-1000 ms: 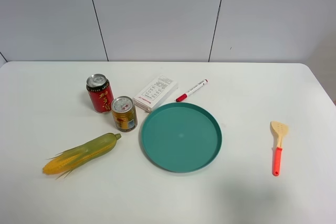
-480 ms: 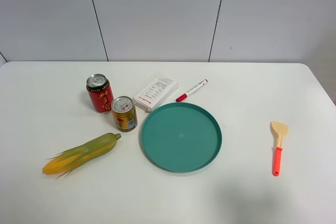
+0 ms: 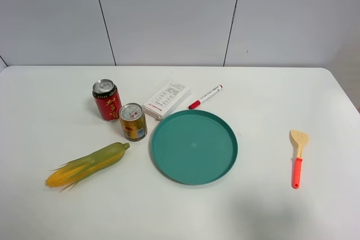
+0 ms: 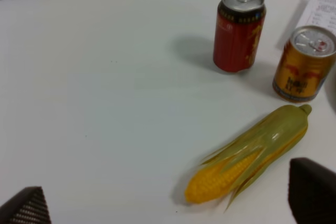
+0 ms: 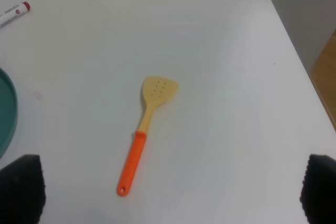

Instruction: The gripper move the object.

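On the table (image 3: 50,94), the small can (image 3: 133,121) stands between the tall can (image 3: 106,100) and plate (image 3: 194,146), corn (image 3: 88,164) in front.

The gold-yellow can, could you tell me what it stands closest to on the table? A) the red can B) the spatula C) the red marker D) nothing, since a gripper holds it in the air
A: the gold-yellow can stands upright right beside the red can, no gripper on it.

Both grippers (image 4: 168,203) (image 5: 168,192) spread wide, empty
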You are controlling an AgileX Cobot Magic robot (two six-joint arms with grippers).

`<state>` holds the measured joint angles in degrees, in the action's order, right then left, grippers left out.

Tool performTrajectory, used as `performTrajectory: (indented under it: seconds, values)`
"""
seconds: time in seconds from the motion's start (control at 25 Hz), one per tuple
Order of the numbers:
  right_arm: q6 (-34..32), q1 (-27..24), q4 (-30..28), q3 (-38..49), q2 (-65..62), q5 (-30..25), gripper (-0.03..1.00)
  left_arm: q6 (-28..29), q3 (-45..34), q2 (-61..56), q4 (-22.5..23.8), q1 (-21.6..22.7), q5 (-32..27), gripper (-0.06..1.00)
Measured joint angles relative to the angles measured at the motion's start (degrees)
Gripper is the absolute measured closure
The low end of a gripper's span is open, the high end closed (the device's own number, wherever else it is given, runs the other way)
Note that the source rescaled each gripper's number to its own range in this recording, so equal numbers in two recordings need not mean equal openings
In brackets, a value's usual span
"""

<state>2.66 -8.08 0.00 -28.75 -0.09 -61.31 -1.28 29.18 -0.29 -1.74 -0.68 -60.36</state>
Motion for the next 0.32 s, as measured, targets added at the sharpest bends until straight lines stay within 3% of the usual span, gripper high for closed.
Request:
performTrajectory:
  seconds: [0.32]
  values:
    - [0.00,0.00,0.00,0.00,0.00,0.00,0.02,0.00,0.00,0.00,0.00,0.00,0.00,-0.06]
